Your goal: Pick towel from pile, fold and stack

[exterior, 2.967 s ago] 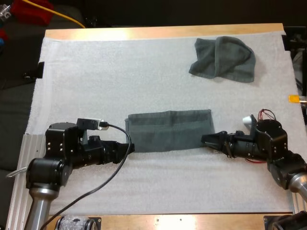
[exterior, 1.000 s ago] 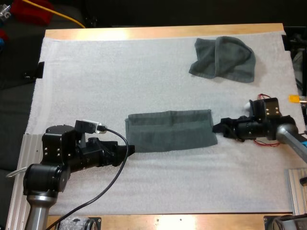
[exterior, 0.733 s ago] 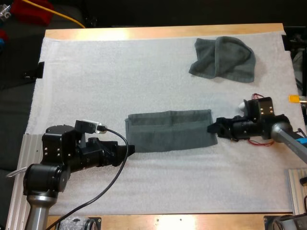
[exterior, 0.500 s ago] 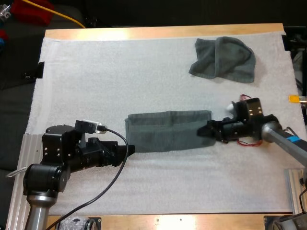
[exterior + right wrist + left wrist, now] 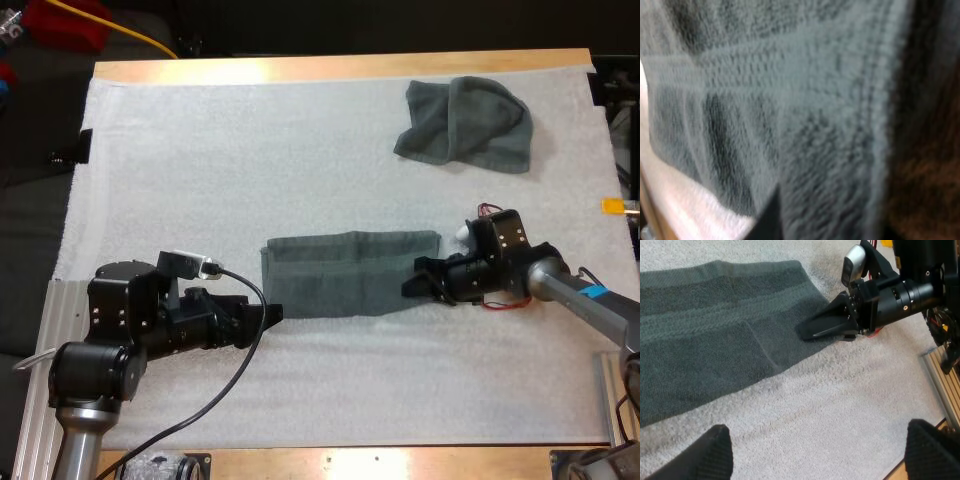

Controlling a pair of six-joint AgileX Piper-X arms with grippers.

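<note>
A dark grey-green towel point(image 5: 345, 275), folded into a long flat strip, lies mid-mat. A second towel point(image 5: 465, 120) sits crumpled at the far right. My left gripper point(image 5: 270, 313) is raised high above the mat at the strip's near left corner; the left wrist view shows it point(image 5: 822, 455) open, with bare mat between its fingertips point(image 5: 715, 450) and the towel point(image 5: 715, 355) just ahead. My right gripper point(image 5: 412, 287) lies over the strip's right end, near its front corner, and its tip point(image 5: 812, 331) touches the towel's edge. Towel cloth point(image 5: 790, 100) sits very close in the right wrist view.
The white mat point(image 5: 250, 160) covers the wooden table point(image 5: 340, 67). Open mat lies left of and behind the folded strip and along the near edge. Aluminium rails point(image 5: 35, 370) flank the near corners.
My right gripper came down onto the strip's right end. The left arm and both towels have stayed put.
</note>
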